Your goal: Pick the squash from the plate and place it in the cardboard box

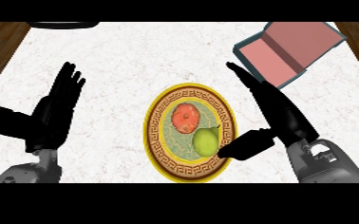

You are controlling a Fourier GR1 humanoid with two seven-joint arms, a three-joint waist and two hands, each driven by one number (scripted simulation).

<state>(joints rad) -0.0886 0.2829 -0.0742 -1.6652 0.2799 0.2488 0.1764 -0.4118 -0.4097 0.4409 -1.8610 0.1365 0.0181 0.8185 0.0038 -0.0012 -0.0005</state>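
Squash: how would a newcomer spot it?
Find the gold-rimmed plate at the counter's middle. Two things lie on it. The squash is the orange-red, ribbed, round one at the upper left; the one touching it at lower right is smooth and green.

A plate (155, 123) with a yellow rim lies on the white counter (140, 57). On it sit an orange squash (186, 117) and, touching it on the near right, a green fruit (206, 141). The right hand (277, 111) is just right of the plate, fingers straight, thumb reaching over the rim toward the fruit. The left hand (56, 111) rests open, well left of the plate. The box (291, 52) lies open beyond the plate, to its far right.
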